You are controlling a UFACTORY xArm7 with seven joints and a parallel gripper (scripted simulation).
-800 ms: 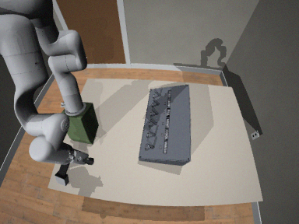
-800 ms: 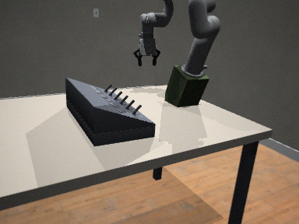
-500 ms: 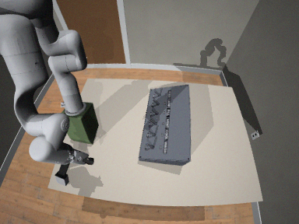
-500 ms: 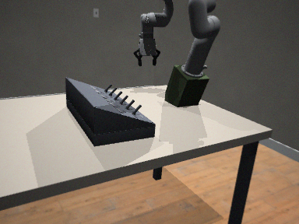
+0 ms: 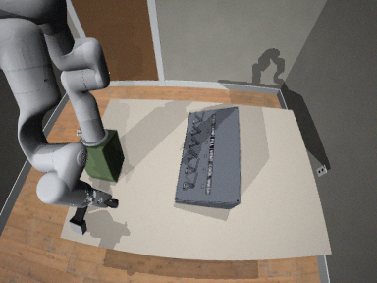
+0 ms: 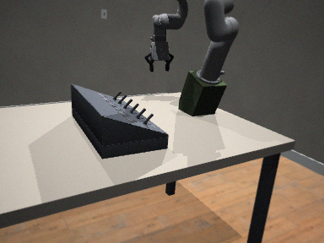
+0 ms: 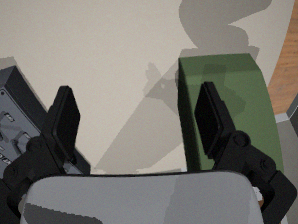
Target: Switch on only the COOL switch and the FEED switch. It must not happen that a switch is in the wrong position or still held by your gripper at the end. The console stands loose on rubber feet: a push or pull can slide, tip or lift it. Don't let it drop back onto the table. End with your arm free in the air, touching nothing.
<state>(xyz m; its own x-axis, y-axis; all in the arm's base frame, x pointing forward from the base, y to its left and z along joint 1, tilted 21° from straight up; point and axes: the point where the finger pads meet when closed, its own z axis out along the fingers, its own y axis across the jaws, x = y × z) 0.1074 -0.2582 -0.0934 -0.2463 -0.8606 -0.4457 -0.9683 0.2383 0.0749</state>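
A dark grey wedge-shaped console [image 5: 210,157] stands on the table, with a row of several toggle switches [image 5: 192,149] along its sloped face beside a strip of small labels that I cannot read. The levers also show in the side view [image 6: 132,106]. My gripper [image 6: 158,65] hangs high above the table, open and empty, well apart from the console, between it and the arm's green base. In the wrist view the open fingers frame bare table, with a corner of the console [image 7: 20,125] at the left.
The green base block [image 5: 104,156] of the arm stands on the table to the left of the console; it also shows in the wrist view [image 7: 226,106]. The table top ends in front of the console's near end in the side view.
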